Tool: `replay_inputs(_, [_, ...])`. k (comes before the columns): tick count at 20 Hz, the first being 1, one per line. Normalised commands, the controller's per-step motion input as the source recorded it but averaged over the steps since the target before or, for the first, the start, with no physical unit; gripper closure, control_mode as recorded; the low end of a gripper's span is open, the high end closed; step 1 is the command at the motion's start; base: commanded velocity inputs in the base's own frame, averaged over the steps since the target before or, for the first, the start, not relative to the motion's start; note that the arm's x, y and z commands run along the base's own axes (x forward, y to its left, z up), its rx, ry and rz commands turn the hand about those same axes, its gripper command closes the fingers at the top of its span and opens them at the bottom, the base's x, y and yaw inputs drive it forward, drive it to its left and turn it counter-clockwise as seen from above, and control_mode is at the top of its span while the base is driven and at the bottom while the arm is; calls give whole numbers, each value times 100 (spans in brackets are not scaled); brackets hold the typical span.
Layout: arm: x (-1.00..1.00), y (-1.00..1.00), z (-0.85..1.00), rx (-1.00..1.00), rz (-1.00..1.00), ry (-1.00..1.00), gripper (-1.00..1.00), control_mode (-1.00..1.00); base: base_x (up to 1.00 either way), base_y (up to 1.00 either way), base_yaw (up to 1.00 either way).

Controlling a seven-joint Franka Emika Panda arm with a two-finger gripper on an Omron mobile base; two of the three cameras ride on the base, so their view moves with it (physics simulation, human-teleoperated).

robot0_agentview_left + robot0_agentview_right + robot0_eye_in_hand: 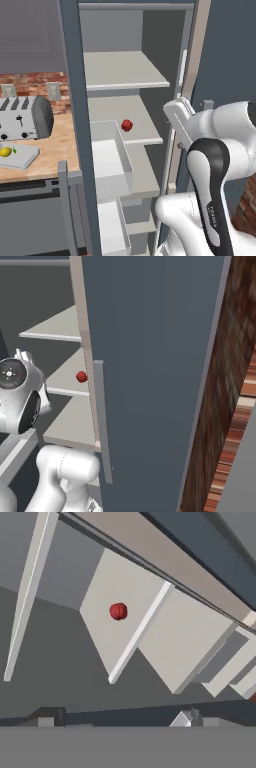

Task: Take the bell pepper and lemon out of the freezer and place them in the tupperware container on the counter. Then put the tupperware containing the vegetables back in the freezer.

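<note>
While the freezer stands open across the centre of the left base view, your arm rises from the lower right corner, its dark-banded link upright and the white wrist bent over toward the shelves at mid right. Small writing runs down the dark band of that link, but it is too small for you to read. The gripper shows at the bottom of the hand view as two small tips set wide apart, spread fully, with nothing between them.

You find the bell pepper alone on the middle shelf, just left of centre in the left base view, at mid left in the right base view and above centre left in the hand view. It lies well apart from the gripper.

At the left edge of the left base view, the lemon sits inside the tupperware container on the bench, with a toaster just behind it. Pale bins are fixed to the inside of the open left door, in front of the shelves. In the right base view the freezer's door covers the middle of the frame.
</note>
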Motion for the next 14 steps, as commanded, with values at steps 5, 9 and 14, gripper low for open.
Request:
replay_inputs(5, [26,13,-31,0,-17,0,-100,-100,0,0,0])
replay_inputs(9, [35,4,-35,0,-16,0,-100,-100,0,0,0])
replay_inputs(14, [51,0,-31,0,-9,0,-100,-100,0,0,0])
